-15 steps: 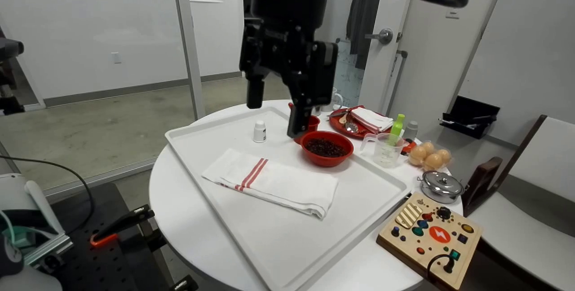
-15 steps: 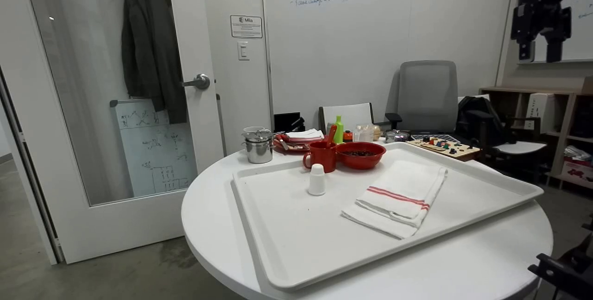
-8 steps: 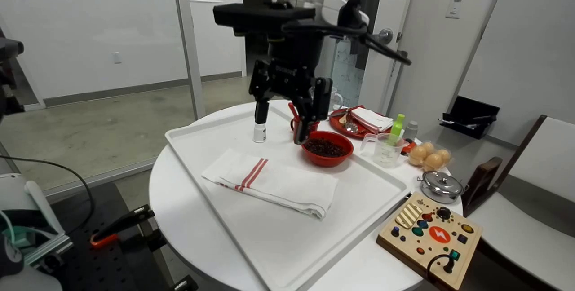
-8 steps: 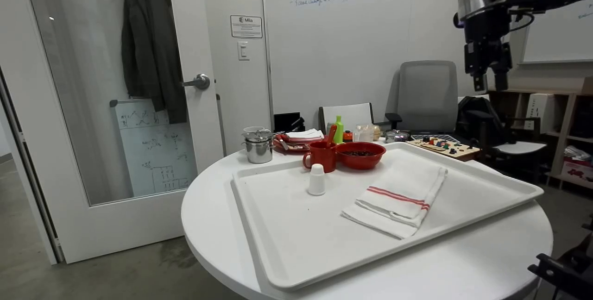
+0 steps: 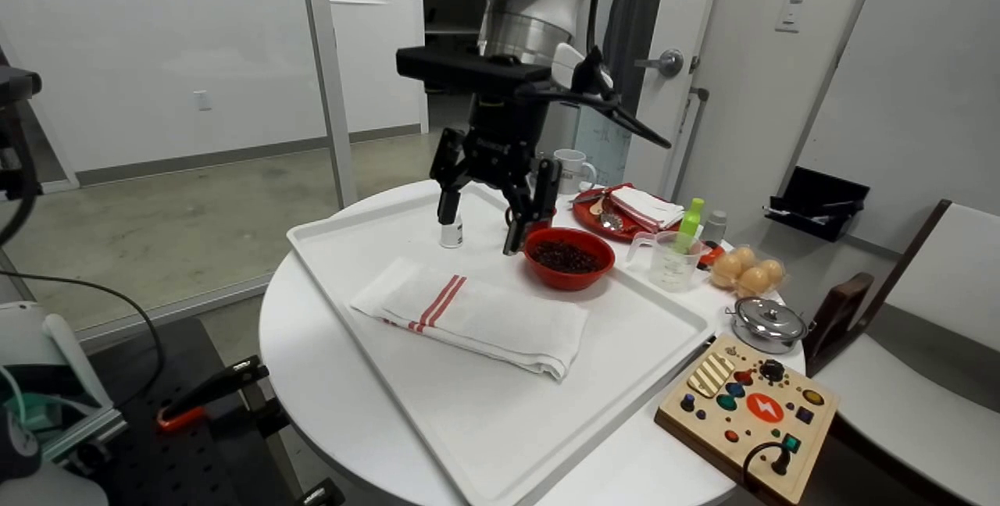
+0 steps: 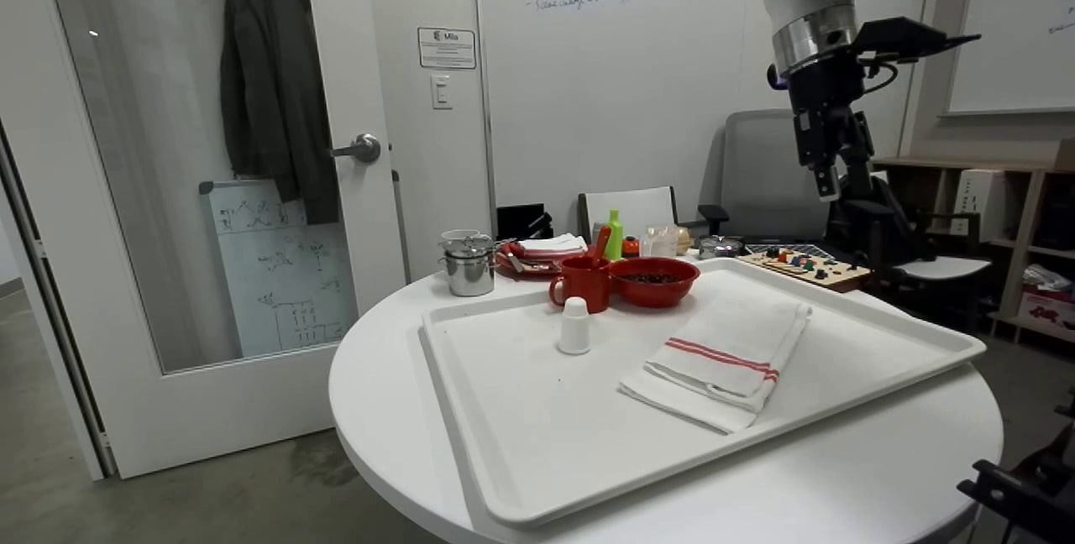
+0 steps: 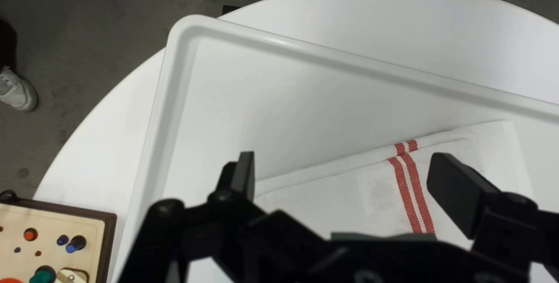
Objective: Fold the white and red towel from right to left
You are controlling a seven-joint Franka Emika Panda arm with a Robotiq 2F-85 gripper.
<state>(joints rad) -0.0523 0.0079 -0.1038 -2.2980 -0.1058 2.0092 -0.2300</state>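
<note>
At the left edge of an exterior view, metal and white equipment [image 5: 82, 428] is cut off by the frame and cannot be identified. The white table [image 5: 316, 381], clipped below, bears a white tray [image 5: 469, 412]. On the tray the white and red towel [image 5: 500, 318] lies folded flat, its inner layers concealed and its red stripes left of its middle. Beyond it stands a small white bottle [image 5: 451, 238], its top partly hidden behind a finger [image 5: 448, 208] of the gripper [image 5: 480, 234]. The gripper's fingers are spread apart, above and clear of the towel; the arm [image 5: 523, 36] is cropped by the upper edge. In an exterior view, one fingertip [image 6: 858, 175] is hard to make out against the dark background; in the wrist view, the gripper covers part of the towel. Farther right, a red mug [image 5: 543, 219] is largely screened by the gripper, and a red bowl [image 5: 564, 279] holds dark contents [image 5: 566, 258] too small to identify. A red plate [image 5: 584, 217] bears a second striped cloth [image 5: 648, 207]; a clear measuring cup [image 5: 672, 268] overlaps a green bottle [image 5: 693, 217]; at lower left, a knobbed wooden panel [image 5: 742, 420] is cropped in the wrist view.
</note>
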